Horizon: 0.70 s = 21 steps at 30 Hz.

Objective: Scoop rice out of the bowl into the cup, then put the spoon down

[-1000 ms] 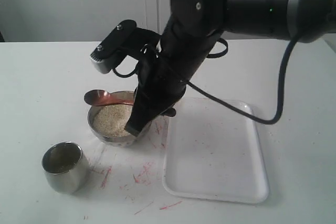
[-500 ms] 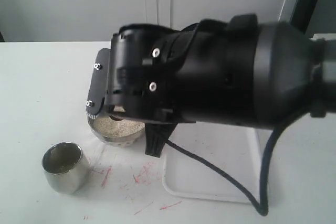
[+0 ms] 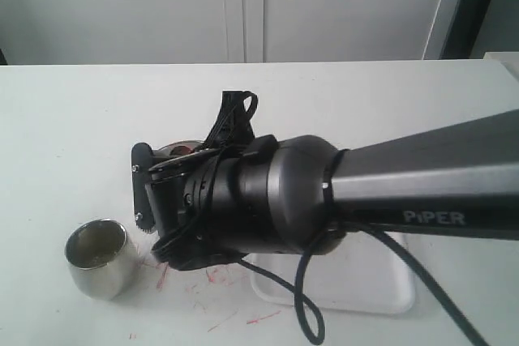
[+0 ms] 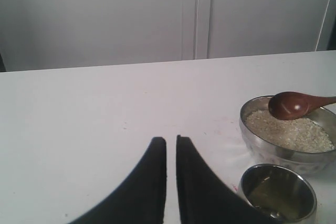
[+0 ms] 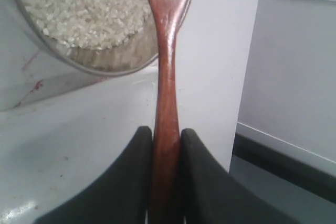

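Observation:
The steel bowl [image 4: 256, 146] holds a heap of rice [image 4: 290, 130]. The wooden spoon [image 5: 167, 72] has its head [image 4: 288, 105] just above the rice at the bowl's rim, with no grains showing on it. My right gripper [image 5: 166, 132] is shut on the spoon's handle. In the exterior view the right arm [image 3: 268, 200] covers the bowl except a bit of rim [image 3: 173, 149]. The steel cup [image 3: 96, 257] stands upright beside the bowl [image 5: 113, 64], nearer the table's front. My left gripper [image 4: 170, 141] hovers over bare table to the side of both, slightly open and empty.
A white tray [image 3: 369, 285] lies right of the bowl, mostly hidden by the right arm. Red marks [image 3: 215, 275] spot the white tabletop [image 3: 73, 119] between cup and tray. A pale wall [image 4: 157, 14] stands behind the table.
The right arm has swung low across the exterior view and now hides the bowl and spoon there. The cup has not moved.

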### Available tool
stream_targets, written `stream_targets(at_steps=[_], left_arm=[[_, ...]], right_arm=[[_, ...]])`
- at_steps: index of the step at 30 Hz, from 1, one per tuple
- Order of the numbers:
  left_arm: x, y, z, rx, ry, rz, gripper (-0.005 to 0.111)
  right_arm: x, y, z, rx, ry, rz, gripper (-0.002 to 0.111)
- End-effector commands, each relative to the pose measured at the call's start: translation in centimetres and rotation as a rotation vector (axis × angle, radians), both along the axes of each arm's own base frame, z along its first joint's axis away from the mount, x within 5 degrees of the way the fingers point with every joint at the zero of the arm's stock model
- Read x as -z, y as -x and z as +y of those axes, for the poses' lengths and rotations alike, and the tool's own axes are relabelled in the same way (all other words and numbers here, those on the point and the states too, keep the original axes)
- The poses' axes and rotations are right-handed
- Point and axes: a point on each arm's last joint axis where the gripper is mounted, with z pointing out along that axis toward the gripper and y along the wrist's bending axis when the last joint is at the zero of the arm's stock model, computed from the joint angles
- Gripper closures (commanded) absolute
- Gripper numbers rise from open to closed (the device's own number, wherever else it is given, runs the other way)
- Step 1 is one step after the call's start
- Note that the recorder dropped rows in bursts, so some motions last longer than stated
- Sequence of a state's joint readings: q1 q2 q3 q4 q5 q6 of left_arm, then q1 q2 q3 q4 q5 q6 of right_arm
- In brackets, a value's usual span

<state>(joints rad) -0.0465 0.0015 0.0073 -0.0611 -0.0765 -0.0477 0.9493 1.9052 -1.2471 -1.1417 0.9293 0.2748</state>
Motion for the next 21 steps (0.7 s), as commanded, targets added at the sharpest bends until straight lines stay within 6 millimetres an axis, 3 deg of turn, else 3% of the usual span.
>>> stream_targets(at_steps=[1,11,21], left_arm=[[-0.3,0.1,0.0,0.006,0.008,-0.014,0.092],[-0.3,0.1,0.0,0.006,0.008,-0.014,0.092],[-0.3,0.1,0.0,0.006,0.008,-0.014,0.092]], right_arm=[[1.0,-1.7,-1.1,0.053,-0.049,0.001,0.108],[1.1,-2.7,-1.6,0.034,-0.096,0.009,0.108],[2.8,-2.9,-1.3,0.026,-0.054,0.032,0.108]])
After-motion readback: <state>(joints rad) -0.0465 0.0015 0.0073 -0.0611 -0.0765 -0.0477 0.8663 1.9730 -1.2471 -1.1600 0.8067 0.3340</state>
